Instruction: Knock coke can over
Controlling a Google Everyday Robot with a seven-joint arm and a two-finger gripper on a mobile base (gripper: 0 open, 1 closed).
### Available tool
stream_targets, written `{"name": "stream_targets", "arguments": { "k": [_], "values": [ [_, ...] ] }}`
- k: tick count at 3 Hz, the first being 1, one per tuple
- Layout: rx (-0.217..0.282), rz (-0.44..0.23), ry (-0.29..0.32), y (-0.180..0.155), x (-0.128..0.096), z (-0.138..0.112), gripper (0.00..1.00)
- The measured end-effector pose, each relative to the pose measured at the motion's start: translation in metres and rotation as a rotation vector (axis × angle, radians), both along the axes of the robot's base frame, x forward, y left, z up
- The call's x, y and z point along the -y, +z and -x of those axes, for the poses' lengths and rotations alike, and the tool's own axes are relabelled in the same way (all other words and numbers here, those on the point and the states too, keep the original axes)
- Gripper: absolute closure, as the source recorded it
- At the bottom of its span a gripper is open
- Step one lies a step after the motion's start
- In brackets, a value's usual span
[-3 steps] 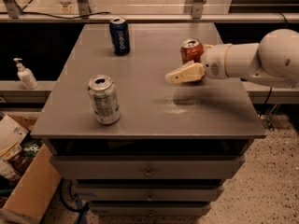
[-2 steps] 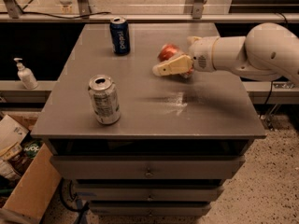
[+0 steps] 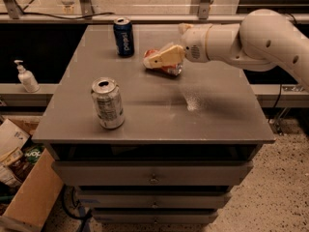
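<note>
**Camera view, ordered near to far.** At the front, the drawer fronts (image 3: 153, 174) of a grey cabinet are shown, and above them its flat top (image 3: 145, 120). Near the front left edge a silver-white can (image 3: 108, 103) is seen upright, well apart from the action.

Toward the middle rear of the top, the coke can (image 3: 169, 69) is shown leaning steeply or lying on its side, its silver end turned to the right. It is partly covered by the gripper (image 3: 159, 58), which is reached in from the right on the white arm (image 3: 251, 37) and is held against or just over the can. The gripper is open.

Just beyond and to the left, a dark blue can (image 3: 124, 36) is shown upright, near the coke can but not touching it.

The knock is judged to be nearly or fully achieved. For a clean finish, the push should be kept sideways and low rather than downward, and stopped short of the dark blue can. The withdrawal should be made upward and to the right, so that the can is not dragged or rolled.
</note>
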State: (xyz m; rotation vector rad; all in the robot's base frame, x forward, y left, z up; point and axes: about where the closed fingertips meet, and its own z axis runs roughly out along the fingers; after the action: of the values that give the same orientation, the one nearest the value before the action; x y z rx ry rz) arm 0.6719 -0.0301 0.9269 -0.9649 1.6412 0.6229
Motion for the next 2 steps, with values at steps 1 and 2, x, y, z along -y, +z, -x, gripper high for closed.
{"name": "stream_targets", "arguments": {
  "k": [1, 2],
  "values": [
    [0.009, 0.024, 0.005, 0.005, 0.006, 0.004, 0.0],
    [0.007, 0.051, -0.013, 0.006, 0.025, 0.007, 0.0]
  ]
}}
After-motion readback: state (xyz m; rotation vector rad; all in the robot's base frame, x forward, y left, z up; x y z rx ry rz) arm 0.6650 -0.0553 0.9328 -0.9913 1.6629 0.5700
